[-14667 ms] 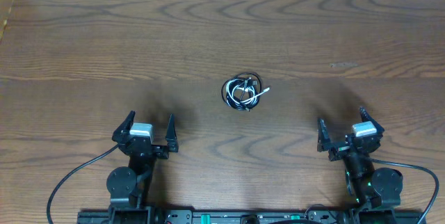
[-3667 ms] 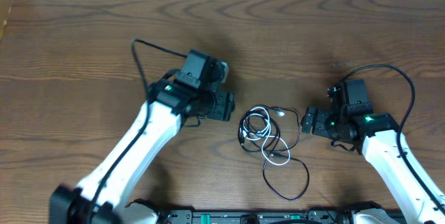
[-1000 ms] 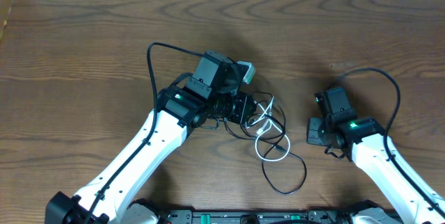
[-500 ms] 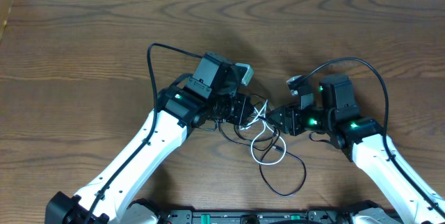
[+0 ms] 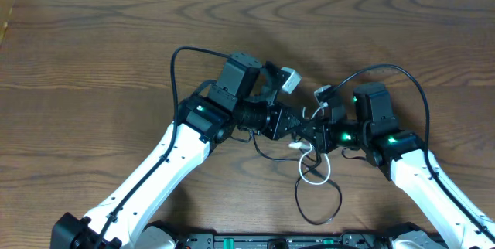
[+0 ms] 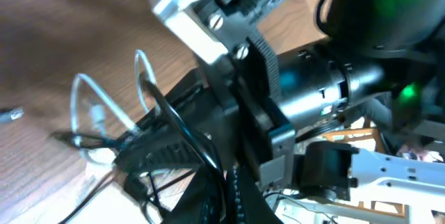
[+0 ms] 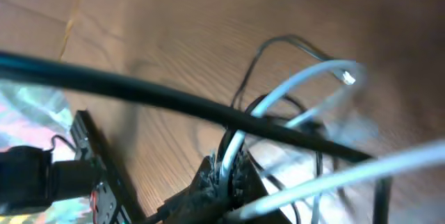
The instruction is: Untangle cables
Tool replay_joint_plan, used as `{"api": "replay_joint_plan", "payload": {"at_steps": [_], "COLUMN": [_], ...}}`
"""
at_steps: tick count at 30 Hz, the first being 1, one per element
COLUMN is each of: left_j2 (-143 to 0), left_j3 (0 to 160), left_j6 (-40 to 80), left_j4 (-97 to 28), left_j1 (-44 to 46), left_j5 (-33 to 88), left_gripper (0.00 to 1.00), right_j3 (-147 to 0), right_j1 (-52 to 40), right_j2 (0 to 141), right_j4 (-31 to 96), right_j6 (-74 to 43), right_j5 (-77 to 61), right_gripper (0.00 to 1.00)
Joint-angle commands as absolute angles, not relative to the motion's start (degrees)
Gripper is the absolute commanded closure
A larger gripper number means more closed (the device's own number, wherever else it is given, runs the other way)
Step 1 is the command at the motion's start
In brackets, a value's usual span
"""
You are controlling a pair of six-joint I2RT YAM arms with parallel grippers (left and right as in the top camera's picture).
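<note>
We see both arms reaching in to the middle of the worktop (image 5: 93,56), where the left gripper (image 5: 297,123) and the right gripper (image 5: 315,134) meet almost tip to tip. The cables are gathered right at that spot. The white cable (image 5: 315,173) comes down from the meeting point into a small loop on the wood just below the grippers. The black cable (image 5: 319,204) trails further toward the arms' bases in a larger open loop, and another black strand curves under the left gripper. In the right wrist view, that gripper's fingers (image 7: 212,182) are together and clamped on the white cable. The cable rises from between them and arcs over, looping back. A thick black lead (image 7: 139,93), blurred, crosses in front of that view. In the left wrist view, the left gripper's own dark fingers are closed together. A thin black strand runs across them and white loops stand just beside them. We cannot tell which cord, if any, is pinched between them. The right gripper's housing fills much of that view, very near.
</note>
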State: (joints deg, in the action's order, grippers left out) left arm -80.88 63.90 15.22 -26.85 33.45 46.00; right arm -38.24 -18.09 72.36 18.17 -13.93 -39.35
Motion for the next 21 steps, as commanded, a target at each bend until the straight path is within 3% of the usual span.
{"api": "replay_joint_plan", "payload": {"at_steps": [1, 7, 10, 16, 19, 21], "left_j2": [-80.49, -80.49, -80.49, -80.58, -80.58, -80.58], "left_j3": [65.06, 64.77, 64.25, 64.07, 64.07, 64.07], "left_j6": [15.05, 15.11, 15.14, 15.35, 15.07, 12.78], "left_j4": [-29.54, -38.83, -40.27, -40.07, -39.62, -39.48], "left_j1": [33.45, 33.45, 33.45, 33.45, 33.45, 33.45], "left_j5": [38.70, 12.60, 7.86, 13.76, 23.05, 29.80], "left_gripper": [0.93, 0.93, 0.92, 0.93, 0.69, 0.65], "right_j3": [-38.35, -38.35, -38.37, -38.39, -38.39, -38.39], "right_j1": [-18.41, -18.35, -18.31, -18.31, -18.31, -18.31], "right_j2": [72.40, 72.40, 72.29, 71.72, 71.72, 71.72], "right_j4": [22.11, 32.82, 33.30, 23.75, 17.96, 16.34], "right_j6": [-16.08, -16.32, -16.05, -9.23, -8.95, -9.67], "right_j5": [-28.88, -16.12, -19.33, -44.18, -51.57, -51.11], "right_gripper": [0.99, 0.99, 0.99, 0.99, 0.99, 0.99]}}
